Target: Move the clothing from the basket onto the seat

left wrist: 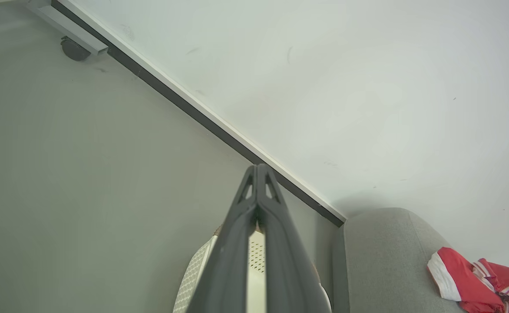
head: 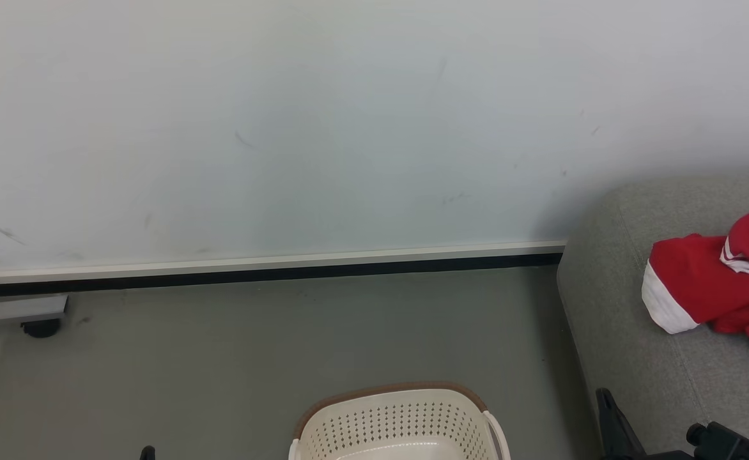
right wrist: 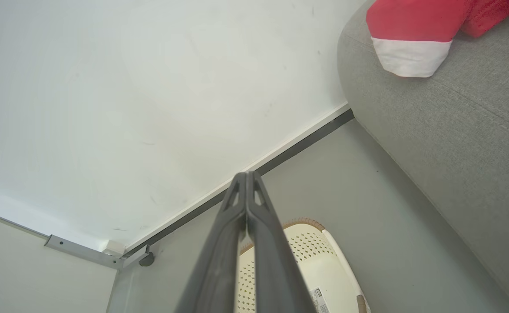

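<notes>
The clothing [head: 710, 287], red with white bands, lies in a heap on the grey seat [head: 611, 319] at the right. It also shows as clothing [left wrist: 467, 282] and clothing [right wrist: 411, 30] on the seat [left wrist: 380, 261] [right wrist: 454, 130]. The cream basket [head: 400, 421] stands on the floor at the bottom centre, and what shows of its inside is bare plastic. My left gripper [left wrist: 258, 169] is shut with nothing in it, left of the basket [left wrist: 193, 278]. My right gripper [right wrist: 246, 176] is shut and empty too, right of the basket [right wrist: 324, 261]. A dark finger of the right gripper [head: 610, 415] rises beside the seat's front edge.
A pale wall with a dark baseboard [head: 272, 275] runs behind the grey floor. A grey metal foot with a black caster [head: 32, 319] sits at the far left against the wall. The seat's rounded corner stands close to the basket's right side.
</notes>
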`<state>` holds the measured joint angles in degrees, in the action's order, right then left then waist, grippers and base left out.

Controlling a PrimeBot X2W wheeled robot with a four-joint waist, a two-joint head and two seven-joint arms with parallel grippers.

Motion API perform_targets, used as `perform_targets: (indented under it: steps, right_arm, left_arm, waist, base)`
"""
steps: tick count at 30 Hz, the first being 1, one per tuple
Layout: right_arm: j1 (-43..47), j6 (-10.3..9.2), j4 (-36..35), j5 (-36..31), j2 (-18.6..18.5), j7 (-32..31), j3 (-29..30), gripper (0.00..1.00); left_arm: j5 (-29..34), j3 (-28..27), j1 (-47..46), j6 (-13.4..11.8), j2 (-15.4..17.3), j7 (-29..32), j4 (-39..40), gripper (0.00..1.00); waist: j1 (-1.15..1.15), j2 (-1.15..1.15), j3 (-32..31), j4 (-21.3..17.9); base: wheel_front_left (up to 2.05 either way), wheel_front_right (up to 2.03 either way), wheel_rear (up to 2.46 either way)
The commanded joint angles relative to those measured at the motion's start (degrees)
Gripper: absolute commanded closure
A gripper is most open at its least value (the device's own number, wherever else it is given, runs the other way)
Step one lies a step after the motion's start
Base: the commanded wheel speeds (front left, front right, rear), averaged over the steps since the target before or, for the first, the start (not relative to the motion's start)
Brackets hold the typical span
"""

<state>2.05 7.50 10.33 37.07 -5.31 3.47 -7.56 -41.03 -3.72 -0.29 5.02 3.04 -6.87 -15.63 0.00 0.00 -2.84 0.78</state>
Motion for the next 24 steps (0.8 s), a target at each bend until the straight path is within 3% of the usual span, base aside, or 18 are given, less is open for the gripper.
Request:
perform_targets:
  steps: [1, 24]
  right_arm:
    - [-1.63, 0.0, -0.53, 2.72, -0.53, -0.22, 0.3, 1.0]
    - [-4.03, 0.0, 0.63, 21.07, -1.17, -1.05, 1.72, 1.0]
  left_arm:
    - [-2.37, -0.58, -1.55, 0.22, 0.14, 0.61, 1.11, 1.0]
    - [-17.68, -2.24, -2.66, 0.3, 0.07, 5.28, 2.47, 1.0]
  waist:
    - [0.0, 0.0, 0.05, -0.01]
    - [0.0, 0.0, 0.68, -0.19]
  base:
    - [0.0, 0.0, 0.0]
    - [0.0, 0.0, 0.0]
